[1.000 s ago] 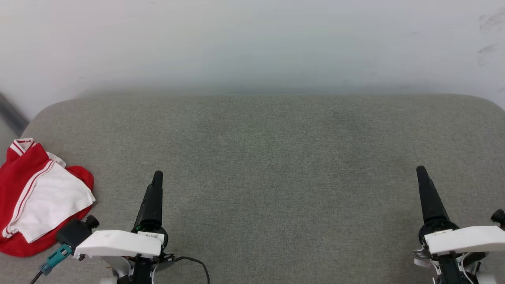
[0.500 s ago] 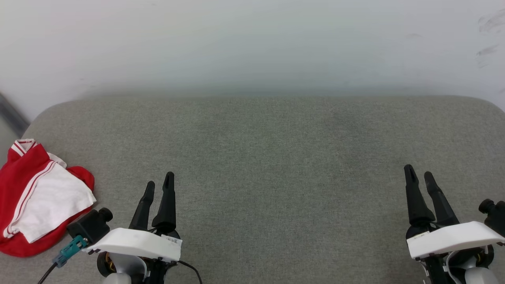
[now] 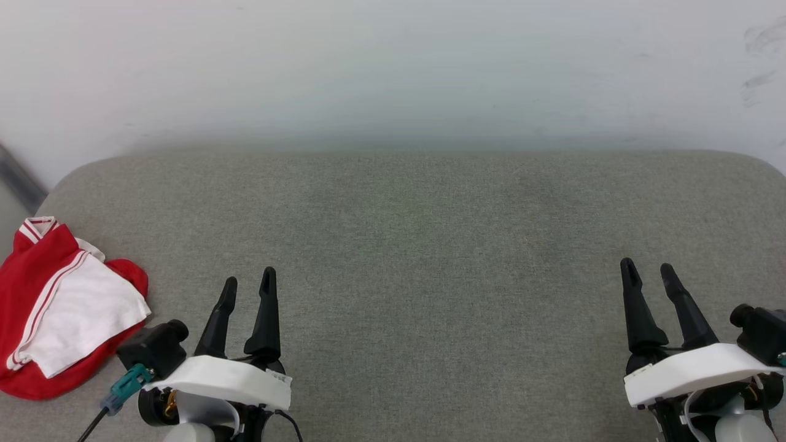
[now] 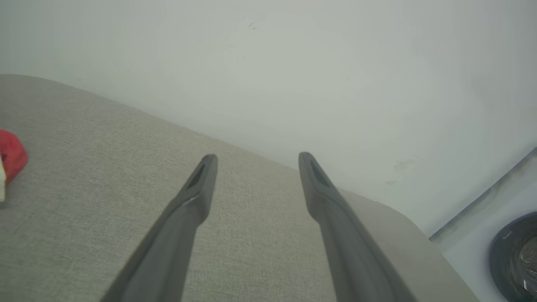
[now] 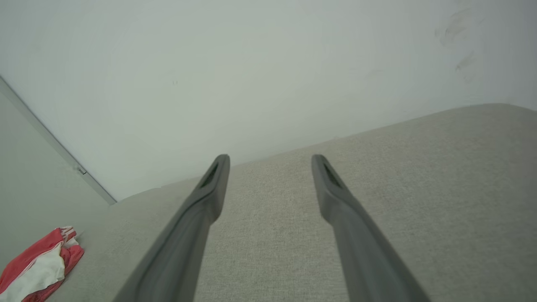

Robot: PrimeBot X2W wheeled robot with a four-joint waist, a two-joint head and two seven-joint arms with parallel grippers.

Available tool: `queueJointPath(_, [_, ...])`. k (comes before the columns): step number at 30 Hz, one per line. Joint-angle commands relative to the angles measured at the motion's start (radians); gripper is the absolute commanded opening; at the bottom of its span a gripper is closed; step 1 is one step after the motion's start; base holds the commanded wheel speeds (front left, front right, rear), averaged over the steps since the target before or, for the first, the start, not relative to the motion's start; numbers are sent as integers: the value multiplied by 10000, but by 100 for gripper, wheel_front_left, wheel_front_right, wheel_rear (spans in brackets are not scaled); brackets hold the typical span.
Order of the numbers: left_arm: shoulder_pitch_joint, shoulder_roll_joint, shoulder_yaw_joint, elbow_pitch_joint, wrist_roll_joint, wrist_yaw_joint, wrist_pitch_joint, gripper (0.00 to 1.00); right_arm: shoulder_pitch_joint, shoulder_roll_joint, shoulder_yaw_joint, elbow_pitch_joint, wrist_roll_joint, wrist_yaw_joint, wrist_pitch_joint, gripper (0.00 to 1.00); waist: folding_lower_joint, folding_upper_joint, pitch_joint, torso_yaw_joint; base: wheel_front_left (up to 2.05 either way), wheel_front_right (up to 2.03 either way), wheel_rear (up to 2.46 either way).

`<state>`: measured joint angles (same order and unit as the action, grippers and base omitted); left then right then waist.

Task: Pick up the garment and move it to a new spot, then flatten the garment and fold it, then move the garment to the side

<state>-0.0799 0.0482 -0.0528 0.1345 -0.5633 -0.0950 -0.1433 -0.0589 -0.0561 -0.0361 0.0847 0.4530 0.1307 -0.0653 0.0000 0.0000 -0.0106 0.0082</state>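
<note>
The garment (image 3: 58,307), a red jersey with a white sleeve and striped trim, lies folded at the left edge of the grey padded surface (image 3: 417,245); a corner of it shows in the left wrist view (image 4: 11,157) and it appears far left in the right wrist view (image 5: 40,264). My left gripper (image 3: 249,283) stands open to the right of the garment, apart from it, with nothing between its fingers (image 4: 201,184). At the lower right my right gripper (image 3: 646,270) is open and empty too, fingers (image 5: 214,184) spread above bare fabric.
A pale wall (image 3: 393,67) rises behind the surface's rounded far edge. A dark strip (image 3: 18,178) runs down the wall at far left. A dark round object (image 4: 516,256) sits beyond the surface's end in the left wrist view.
Both grippers have rolled about their wrists, so two spread fingers now show where one narrow profile showed before. The left one shifted slightly right. The garment has not moved.
</note>
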Motion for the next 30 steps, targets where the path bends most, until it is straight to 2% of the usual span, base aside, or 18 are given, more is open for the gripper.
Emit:
queueJointPath(1, [-78, 22, -13, -98, 322, 58, -97, 100, 19, 30, -7, -140, -312, 0, 3, 100, 0, 0, -3, 3, 0, 0, 0])
queueJointPath(13, [-85, 45, -199, 67, 1763, 173, -391, 100, 82, 58, -173, -231, -1788, 0, 116, 100, 0, 0, -14, 17, 0, 0, 0])
queueJointPath(30, [-95, 49, -426, 431, 3289, 282, -758, 100, 201, 64, -224, -398, -3177, 0, 129, 100, 0, 0, -69, 34, 0, 0, 0])
